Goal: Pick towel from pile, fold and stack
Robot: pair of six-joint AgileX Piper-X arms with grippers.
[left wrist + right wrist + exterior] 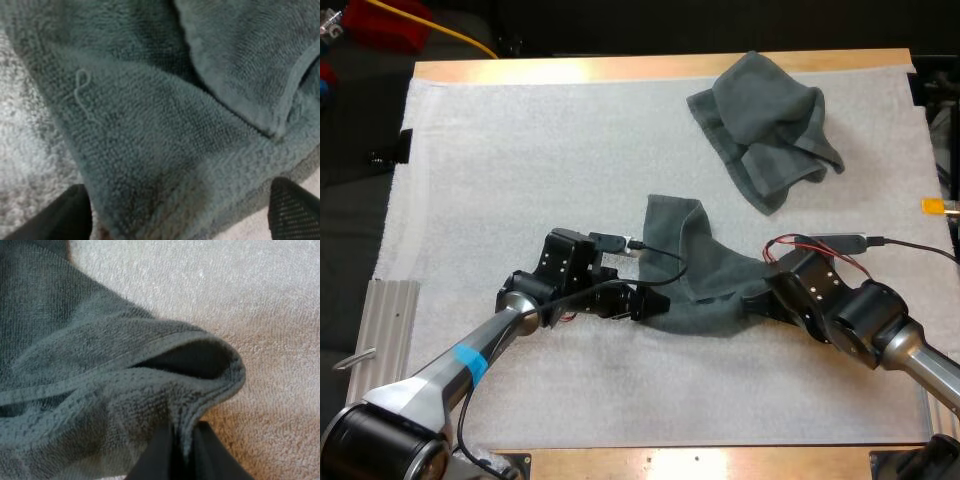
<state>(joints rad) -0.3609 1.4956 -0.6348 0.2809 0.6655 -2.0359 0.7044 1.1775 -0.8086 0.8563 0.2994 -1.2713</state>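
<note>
High view: towel (703,285) lies mid-mat, bunched, between our two grippers. Its long axis runs from a far corner toward the near edge, drifting right. The near hem runs left to right, from the left gripper (642,300) across to the right gripper (757,300). Crumpled towel (765,130) sits at the far right of the mat (520,160), well apart from both arms, untouched.

Right wrist view: our fingers (160,450) are clenched on the towel's hem, with the cloth rising in a doubled loop just beyond the tips. Firm pinch, as far as we can judge.

Left wrist view: our fingers (75,212) stand wide apart, released. The towel's left corner lies between them and spreads away beyond the tips. One finger is just beside the cloth edge; we see no squeeze on it.

Judgement: the grasp is half made. The right end of the near hem is held and the left end is not. The cloth lies straight ahead of the left fingers, so closing there comes next, before any spreading or folding. Risk: catching two layers, since a fold overlaps near that corner.
</note>
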